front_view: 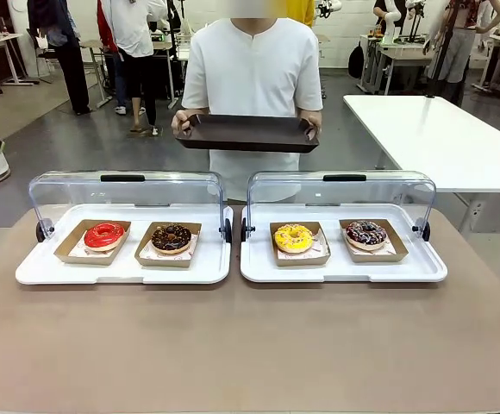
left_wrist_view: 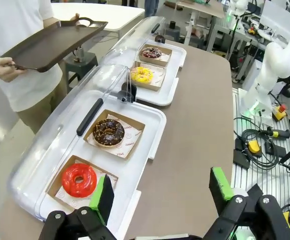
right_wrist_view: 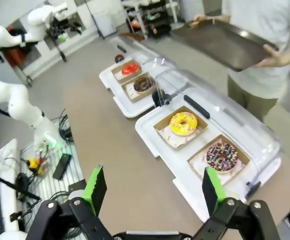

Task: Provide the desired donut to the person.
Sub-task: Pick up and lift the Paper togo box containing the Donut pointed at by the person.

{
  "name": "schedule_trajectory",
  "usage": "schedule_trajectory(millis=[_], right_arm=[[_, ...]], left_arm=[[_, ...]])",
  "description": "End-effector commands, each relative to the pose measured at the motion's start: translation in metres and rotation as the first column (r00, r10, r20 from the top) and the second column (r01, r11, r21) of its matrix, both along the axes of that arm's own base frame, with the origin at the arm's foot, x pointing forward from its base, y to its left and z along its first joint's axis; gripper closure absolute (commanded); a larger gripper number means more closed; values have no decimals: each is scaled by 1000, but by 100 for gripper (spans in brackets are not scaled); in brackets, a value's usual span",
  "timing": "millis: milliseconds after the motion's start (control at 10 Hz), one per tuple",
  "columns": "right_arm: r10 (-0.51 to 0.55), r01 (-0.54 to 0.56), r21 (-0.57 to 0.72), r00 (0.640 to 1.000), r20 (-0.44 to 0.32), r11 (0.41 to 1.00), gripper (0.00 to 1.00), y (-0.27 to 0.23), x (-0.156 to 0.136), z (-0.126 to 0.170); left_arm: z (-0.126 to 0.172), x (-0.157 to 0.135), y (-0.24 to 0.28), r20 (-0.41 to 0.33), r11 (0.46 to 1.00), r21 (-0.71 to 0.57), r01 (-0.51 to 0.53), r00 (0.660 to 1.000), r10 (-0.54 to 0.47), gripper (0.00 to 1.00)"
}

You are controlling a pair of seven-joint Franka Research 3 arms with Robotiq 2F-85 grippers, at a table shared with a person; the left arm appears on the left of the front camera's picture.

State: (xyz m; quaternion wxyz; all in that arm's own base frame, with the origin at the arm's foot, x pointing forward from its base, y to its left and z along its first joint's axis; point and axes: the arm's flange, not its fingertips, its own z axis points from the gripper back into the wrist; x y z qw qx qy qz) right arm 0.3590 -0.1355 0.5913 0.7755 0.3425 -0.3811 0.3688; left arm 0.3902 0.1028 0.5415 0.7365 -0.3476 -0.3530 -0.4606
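Four donuts sit in brown paper trays on two white display trays with raised clear lids. From left: a red-glazed donut, a chocolate donut, a yellow donut and a dark sprinkled donut. The person in a white shirt stands at the far side holding a dark brown serving tray. My left gripper hangs open above the table's left end. My right gripper hangs open above the right end.
The left white display tray and the right one take up the far half of the brown table. A white table stands behind on the right. Other people stand farther back. Cables and a cart lie beside the table.
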Motion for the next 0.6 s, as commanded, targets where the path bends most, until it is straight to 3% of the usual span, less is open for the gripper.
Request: schedule_trajectory(millis=[0, 500], right_arm=[[-3, 2, 46, 1000, 22, 999, 0, -2, -6, -12], [13, -17, 107, 999, 33, 994, 0, -12, -5, -18]], left_arm=[[-1, -8, -4, 59, 1000, -6, -9, 998, 10, 0], [2, -15, 9, 131, 997, -72, -2, 991, 12, 0]])
